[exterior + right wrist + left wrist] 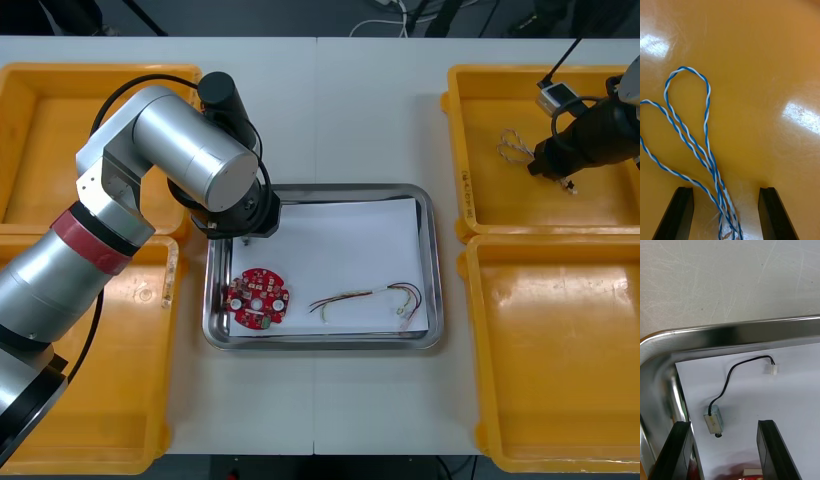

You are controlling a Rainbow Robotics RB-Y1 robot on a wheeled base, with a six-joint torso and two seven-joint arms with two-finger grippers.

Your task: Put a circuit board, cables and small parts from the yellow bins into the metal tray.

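My left gripper (pixel 724 453) hangs open over the far left corner of the metal tray (pixel 733 332), low above its white lining. A black cable (pixel 728 380) with a small metal part (pixel 714 420) and a white plug lies loose on the lining just ahead of the fingers. The red circuit board (pixel 257 298) and a red and yellow cable (pixel 365 298) lie in the tray (pixel 432 262). My right gripper (pixel 726 212) is open in the far right yellow bin (pixel 470 150), its fingers either side of a twisted blue and white cable (pixel 707 112) lying on the bin floor.
Two yellow bins stand at each side of the tray; the near right bin (pixel 555 360) looks bare. The left arm's grey wrist (pixel 200 165) covers the tray's far left corner from above. A strip of bare table lies in front of the tray.
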